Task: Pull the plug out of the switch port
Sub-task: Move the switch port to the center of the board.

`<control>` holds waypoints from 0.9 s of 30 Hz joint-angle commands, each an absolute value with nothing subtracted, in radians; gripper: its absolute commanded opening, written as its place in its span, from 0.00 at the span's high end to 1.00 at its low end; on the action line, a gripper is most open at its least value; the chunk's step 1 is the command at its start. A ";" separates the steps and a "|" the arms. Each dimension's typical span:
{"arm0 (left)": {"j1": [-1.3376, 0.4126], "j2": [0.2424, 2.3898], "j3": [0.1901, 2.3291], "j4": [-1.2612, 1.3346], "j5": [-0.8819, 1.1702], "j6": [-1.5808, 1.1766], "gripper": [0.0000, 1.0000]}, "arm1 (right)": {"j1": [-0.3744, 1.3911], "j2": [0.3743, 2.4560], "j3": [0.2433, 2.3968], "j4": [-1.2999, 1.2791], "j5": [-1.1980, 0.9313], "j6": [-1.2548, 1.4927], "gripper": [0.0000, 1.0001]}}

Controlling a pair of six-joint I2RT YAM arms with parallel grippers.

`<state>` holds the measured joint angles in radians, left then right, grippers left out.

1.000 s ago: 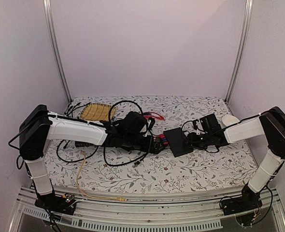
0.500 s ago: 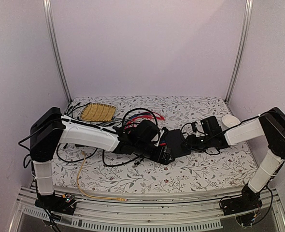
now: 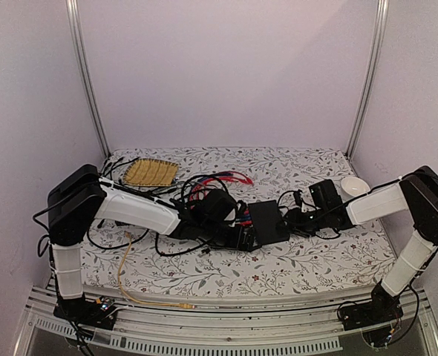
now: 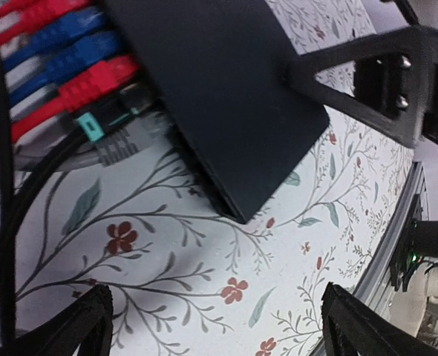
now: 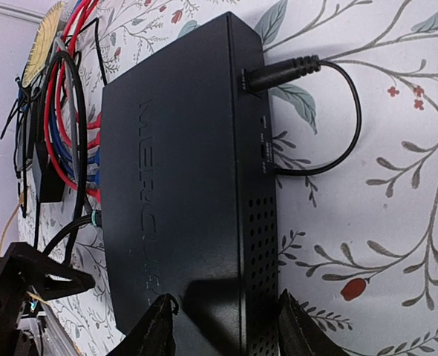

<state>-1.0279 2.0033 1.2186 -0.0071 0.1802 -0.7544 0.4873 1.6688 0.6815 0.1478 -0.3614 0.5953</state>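
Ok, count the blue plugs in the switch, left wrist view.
2. The upper blue plug sits near the picture's top; the lower blue plug is directly beneath it, above a red plug. Others may be hidden beyond the top edge.

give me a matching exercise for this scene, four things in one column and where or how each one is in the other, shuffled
Things:
1 left pincer
2 right pincer
3 grey plug
4 white bowl

Places or states:
A at the end of the plug row, beside a red plug
B wide open over the floral cloth
C near the table's right edge
D closed on the black switch box

Pairs: 1-B, 2-D, 3-A, 4-C
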 commanded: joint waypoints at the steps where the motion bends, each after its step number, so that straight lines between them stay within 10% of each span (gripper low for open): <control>1: -0.991 2.025 1.169 0.129 0.188 -0.916 0.02 | 0.502 1.621 0.689 0.174 -0.428 0.638 0.55; 27: -1.022 2.080 0.818 0.608 -0.044 -1.851 0.02 | 0.540 1.655 0.691 0.198 -0.455 0.723 0.55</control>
